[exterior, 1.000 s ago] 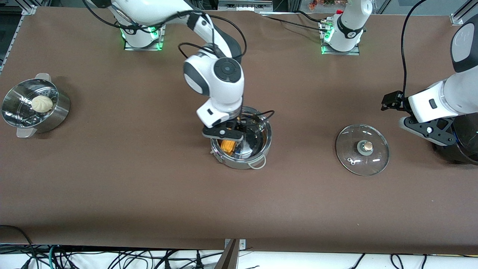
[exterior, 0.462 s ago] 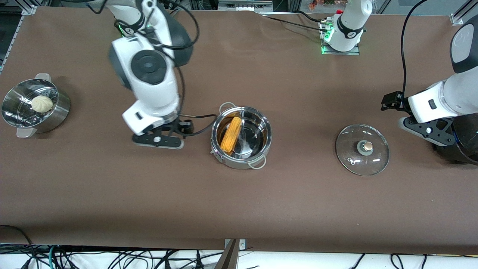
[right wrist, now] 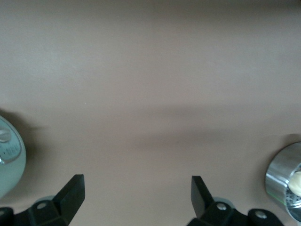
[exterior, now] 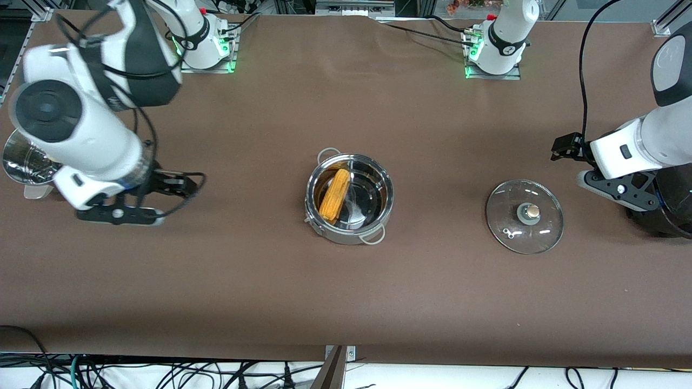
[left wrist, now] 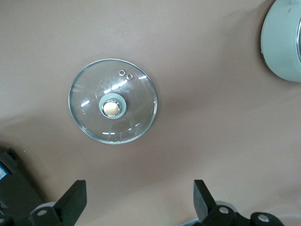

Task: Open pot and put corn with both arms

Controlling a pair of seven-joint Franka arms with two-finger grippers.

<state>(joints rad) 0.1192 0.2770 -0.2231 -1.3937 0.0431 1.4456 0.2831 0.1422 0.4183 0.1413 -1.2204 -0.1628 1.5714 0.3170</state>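
Note:
The shiny steel pot (exterior: 373, 202) stands open in the middle of the table. The yellow-orange corn (exterior: 334, 194) lies inside it. Its glass lid (exterior: 524, 216) with the tan knob lies flat on the table toward the left arm's end, and also shows in the left wrist view (left wrist: 113, 100). My right gripper (exterior: 116, 215) is open and empty over bare table between the pot and the steamer; the right wrist view (right wrist: 136, 197) shows its jaws wide apart. My left gripper (exterior: 621, 189) waits open and empty beside the lid, with only table between its jaws in the left wrist view (left wrist: 137, 202).
The perforated steamer pot (exterior: 21, 159) stands at the right arm's end, mostly hidden by the right arm. Its rim (right wrist: 282, 176) and the white bun (right wrist: 296, 181) show in the right wrist view. Brown table (exterior: 346, 292) stretches toward the front camera.
The right gripper let go of the corn in the pot and swung away toward the right arm's end, now covering the steamer. The left arm and lid have not moved.

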